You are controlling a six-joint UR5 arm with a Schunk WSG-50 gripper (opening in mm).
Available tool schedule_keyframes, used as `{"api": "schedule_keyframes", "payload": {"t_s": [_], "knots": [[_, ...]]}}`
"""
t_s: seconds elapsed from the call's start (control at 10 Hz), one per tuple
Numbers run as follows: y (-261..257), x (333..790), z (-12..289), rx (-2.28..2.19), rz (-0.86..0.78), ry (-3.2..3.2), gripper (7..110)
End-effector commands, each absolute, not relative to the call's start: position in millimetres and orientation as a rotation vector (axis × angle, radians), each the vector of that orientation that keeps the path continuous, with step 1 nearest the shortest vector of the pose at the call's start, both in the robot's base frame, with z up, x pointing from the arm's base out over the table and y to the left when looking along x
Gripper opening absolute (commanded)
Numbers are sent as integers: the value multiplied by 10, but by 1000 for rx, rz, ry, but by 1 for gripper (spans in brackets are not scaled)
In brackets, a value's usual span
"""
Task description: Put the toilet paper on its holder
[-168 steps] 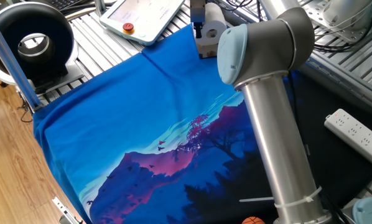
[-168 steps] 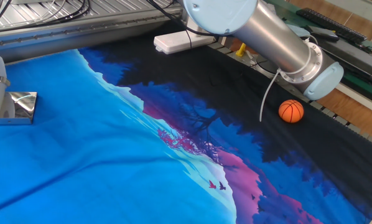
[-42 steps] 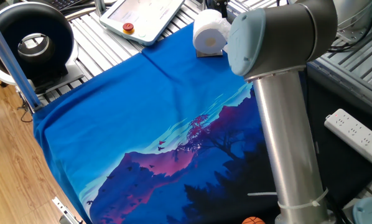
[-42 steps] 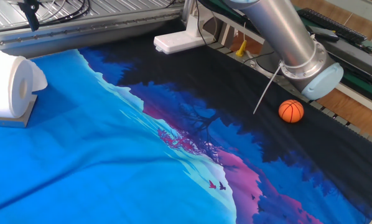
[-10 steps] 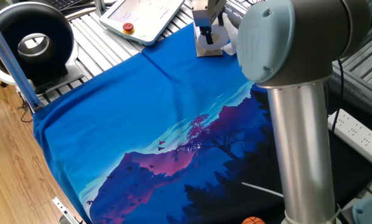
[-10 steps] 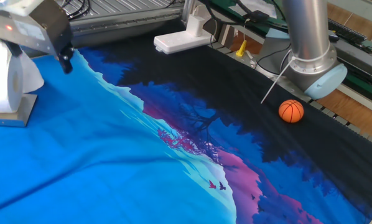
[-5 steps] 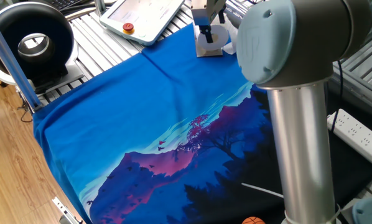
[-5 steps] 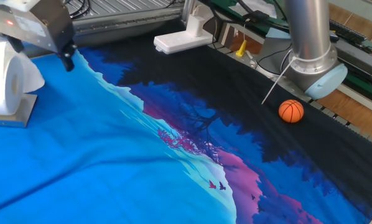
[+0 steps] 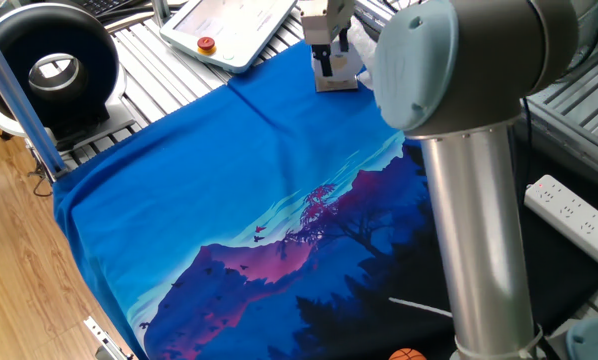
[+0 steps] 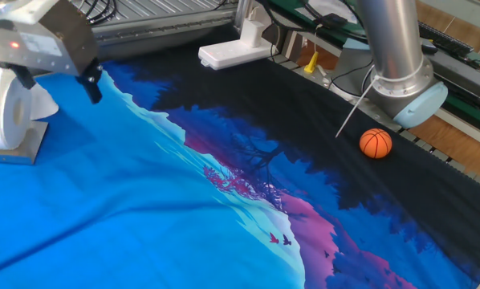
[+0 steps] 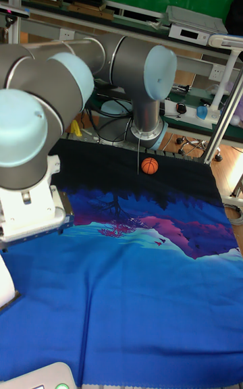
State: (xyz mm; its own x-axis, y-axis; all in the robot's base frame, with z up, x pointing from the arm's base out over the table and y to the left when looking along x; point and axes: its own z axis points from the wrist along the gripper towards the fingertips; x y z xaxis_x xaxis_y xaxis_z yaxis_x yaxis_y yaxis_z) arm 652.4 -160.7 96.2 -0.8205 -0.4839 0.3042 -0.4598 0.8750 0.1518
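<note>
- Blue mountain-print cloth fills the table in one fixed view, and the grey UR5 robot arm stands huge in the foreground
- At the cloth's far edge, the two-finger gripper points down over the small shiny silver metal holder; only the holder's flat base peeks out below it
- The round end of the plump white toilet paper roll shows behind the gripper's fingers, its loose tissue at the right tucked behind the arm's pale blue cap
- Off the cloth: a large black ring-shaped device at the left, a white tablet-like pendant with a red button behind, a white power strip at the right
- Over to the other fixed view, and here it is clear: the roll is on the holder, lying sideways with its hollow core facing the camera and a loose flap of tissue hanging at its right
- The gripper hangs right over the roll with its fingers spread wide; the right-hand one is clear of the tissue, the other overlaps the roll and contact cannot be told
- A small orange basketball sits well apart on the dark part of the cloth
- Tall fixed view: roll and holder are cut off at the left edge, just below the gripper's white body; the ball lies near the arm's base
</note>
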Motion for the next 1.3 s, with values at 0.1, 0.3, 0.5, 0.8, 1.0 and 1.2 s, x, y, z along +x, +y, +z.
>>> {"api": "schedule_keyframes", "payload": {"t_s": [0.1, 0.3, 0.5, 0.8, 1.0, 1.2], "knots": [[-2013, 6976, 900, 903, 163, -2777, 66], [-2183, 7206, 1049, 982, 353, -2829, 66], [-2144, 7158, 1028, 940, 375, -2850, 66], [-1412, 6641, 986, 740, -95, -2832, 66], [-1108, 6394, 1225, 627, -320, -2758, 66], [-1143, 6350, 1475, 604, -349, -2742, 66]]}}
